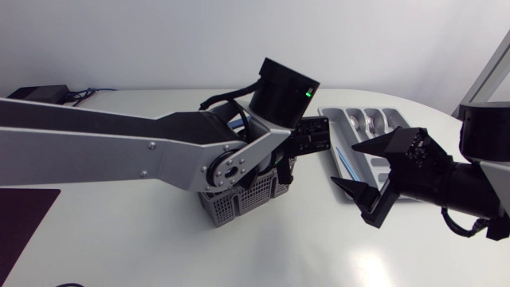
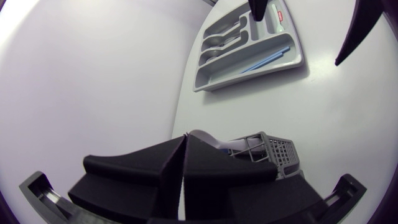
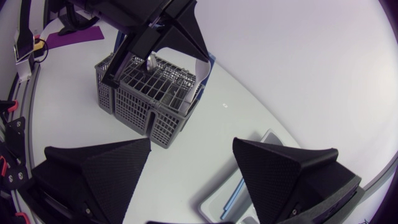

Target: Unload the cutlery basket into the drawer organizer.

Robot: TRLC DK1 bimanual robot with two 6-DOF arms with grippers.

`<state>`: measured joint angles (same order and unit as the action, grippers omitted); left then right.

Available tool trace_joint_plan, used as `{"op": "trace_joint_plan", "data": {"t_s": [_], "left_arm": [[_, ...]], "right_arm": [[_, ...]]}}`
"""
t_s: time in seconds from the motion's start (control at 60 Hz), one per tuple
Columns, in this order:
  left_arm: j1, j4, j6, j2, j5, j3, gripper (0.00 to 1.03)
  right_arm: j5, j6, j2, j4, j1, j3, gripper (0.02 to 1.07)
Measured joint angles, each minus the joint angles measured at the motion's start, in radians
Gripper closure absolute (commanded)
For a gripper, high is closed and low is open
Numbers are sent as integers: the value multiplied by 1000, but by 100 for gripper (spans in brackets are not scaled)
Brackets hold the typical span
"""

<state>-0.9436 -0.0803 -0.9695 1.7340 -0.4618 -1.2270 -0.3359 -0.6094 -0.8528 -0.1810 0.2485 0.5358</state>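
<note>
Basket (image 3: pixel 134 102) clearest R wrist; head half-hid.

The left arm (image 1: pixel 119 147) stretches in from the left edge to about the middle of the head view, with its gripper pointing only slightly downward. The left gripper (image 2: pixel 185 140) has its 2 wedge fingers pressed together along a thin seam (whether anything is pinched there cannot be told). The right arm (image 1: pixel 478 191) comes in low from the right. The right gripper (image 1: pixel 344 166) points toward the left arm, with its 2 fingers spread wide apart.
</note>
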Motion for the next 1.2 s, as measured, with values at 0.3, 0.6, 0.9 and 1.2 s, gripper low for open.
{"op": "trace_joint_plan", "data": {"t_s": [0.3,0.6,0.9,1.2], "left_arm": [[-2,-12,0,-8,0,19,82],[-2,82,2,-8,12,18,8],[10,303,92,-72,65,-40,7],[41,499,212,-248,173,-61,7]], "right_arm": [[0,0,-18,10,7,-14,12],[0,0,-19,21,13,-14,12],[-2,17,-55,29,26,-13,12],[-34,95,-221,77,45,82,15]]}}
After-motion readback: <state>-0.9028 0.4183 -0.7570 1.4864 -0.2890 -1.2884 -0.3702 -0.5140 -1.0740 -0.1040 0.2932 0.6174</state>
